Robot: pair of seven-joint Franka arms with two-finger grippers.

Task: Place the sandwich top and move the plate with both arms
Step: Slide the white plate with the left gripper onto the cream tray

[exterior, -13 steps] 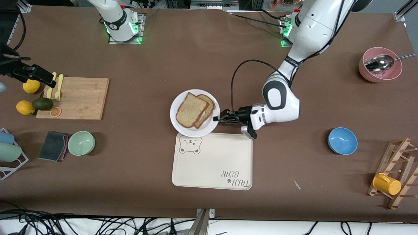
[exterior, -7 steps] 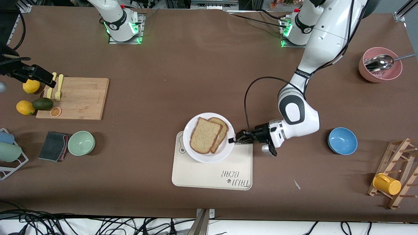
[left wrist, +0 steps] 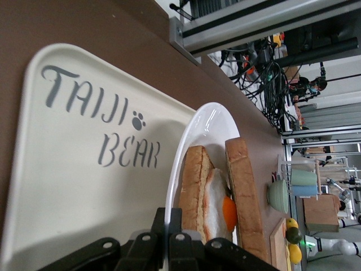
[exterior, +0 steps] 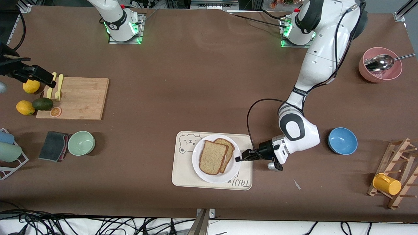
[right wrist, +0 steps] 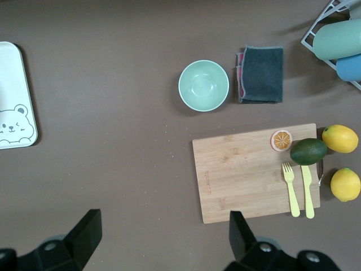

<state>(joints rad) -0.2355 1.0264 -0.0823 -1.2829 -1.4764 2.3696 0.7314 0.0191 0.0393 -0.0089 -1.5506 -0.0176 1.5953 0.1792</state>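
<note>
The round plain white plate (exterior: 216, 174) is held just above the rectangular cream tray with a bear drawing (exterior: 183, 176), which lies on the brown bench (exterior: 196, 81) near the front camera. On the plate, the plain light-brown wholemeal slice that forms the sandwich top (exterior: 212, 157) lies over a second slice (exterior: 229, 148), offset so that the lower slice's edge shows. The left wrist view shows a fried egg (left wrist: 217, 203) between the two slices.

The left gripper (exterior: 241, 158) is clamped on the plate's rim at the edge toward the left arm's end of the bench, so the sandwich top lies just beside its fingertips. The right gripper (right wrist: 161, 234) hangs with its fingers (right wrist: 84, 231) spread apart, holding nothing, over bare bench beside the rectangular wooden cutting board (right wrist: 254, 172), where the right arm waits.
</note>
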